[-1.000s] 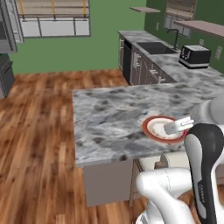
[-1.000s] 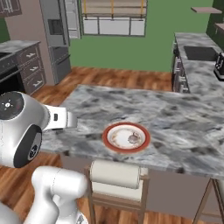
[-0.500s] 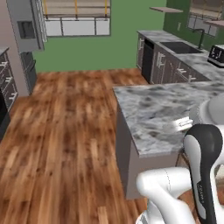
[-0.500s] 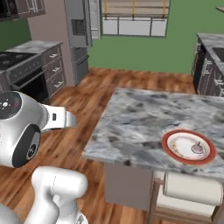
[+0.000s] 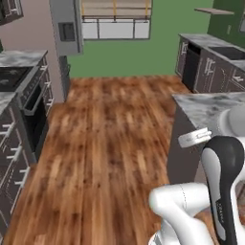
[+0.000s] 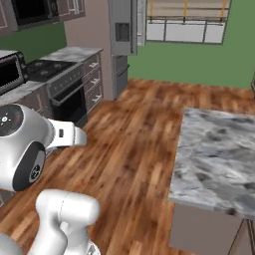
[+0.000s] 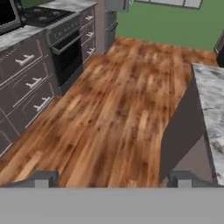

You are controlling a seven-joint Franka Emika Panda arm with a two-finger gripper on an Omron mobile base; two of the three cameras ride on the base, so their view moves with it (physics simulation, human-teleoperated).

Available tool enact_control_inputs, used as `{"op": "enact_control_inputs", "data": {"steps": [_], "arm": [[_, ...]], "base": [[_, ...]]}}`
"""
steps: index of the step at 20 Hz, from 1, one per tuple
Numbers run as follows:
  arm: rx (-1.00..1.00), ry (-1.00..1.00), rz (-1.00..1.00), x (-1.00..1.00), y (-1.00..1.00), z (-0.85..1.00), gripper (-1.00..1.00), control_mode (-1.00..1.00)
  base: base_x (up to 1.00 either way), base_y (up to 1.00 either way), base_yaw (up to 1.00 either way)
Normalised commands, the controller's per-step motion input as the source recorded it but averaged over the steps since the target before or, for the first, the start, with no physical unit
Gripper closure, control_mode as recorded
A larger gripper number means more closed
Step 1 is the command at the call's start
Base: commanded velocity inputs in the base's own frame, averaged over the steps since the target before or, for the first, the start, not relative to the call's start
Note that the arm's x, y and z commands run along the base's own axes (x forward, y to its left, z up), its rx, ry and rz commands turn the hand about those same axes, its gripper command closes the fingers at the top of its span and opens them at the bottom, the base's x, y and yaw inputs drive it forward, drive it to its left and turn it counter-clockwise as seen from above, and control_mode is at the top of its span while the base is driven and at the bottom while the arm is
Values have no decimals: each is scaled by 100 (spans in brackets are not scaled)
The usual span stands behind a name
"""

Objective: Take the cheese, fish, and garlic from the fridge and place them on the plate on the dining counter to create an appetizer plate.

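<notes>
Left base view: you are looking down a run of wooden floor (image 5: 110,143) toward the fridge (image 5: 66,28), which is standing open at the far end beside the window (image 5: 116,21). The dining counter (image 5: 210,107) is showing just its near corner at the right edge, close behind the arm. The oven range (image 5: 28,103) and dark drawers are lining the left side; nothing is lying on the floor between you and the fridge.

Right base view: the fridge (image 6: 123,35) is standing far ahead, upper centre, well apart from the arm at lower left. The dining counter (image 6: 219,154) is filling the right side, its marble top bare where it shows. A microwave (image 6: 11,72) is sitting on the left worktop, the oven (image 6: 72,99) beyond it.

Hand view: the gripper (image 7: 111,178) is standing wide, jaws spread and gripping nothing, with the fingertips (image 7: 41,179) over bare floor. The fridge (image 7: 107,26) is far off at the top edge.

Against the earlier frames, both base views have swung left: the plate has left the picture and the fridge is now nearer centre. That is your base turning, not the things moving.
</notes>
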Motion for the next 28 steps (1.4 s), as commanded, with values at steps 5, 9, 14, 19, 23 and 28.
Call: {"op": "enact_control_inputs", "data": {"steps": [5,9,14,19,23,28], "arm": [[0,0,0,0,0,0,-100,100],[0,0,0,0,0,0,-100,100],[0,0,0,0,0,0,-100,100],[0,0,0,0,0,0,-100,100],[0,0,0,0,0,0,-100,100],[0,0,0,0,0,0,-100,100]], "base": [[100,52,1],[100,3,0],[100,-4,0],[100,-9,0],[100,-1,-4],[100,-4,-5]]}}
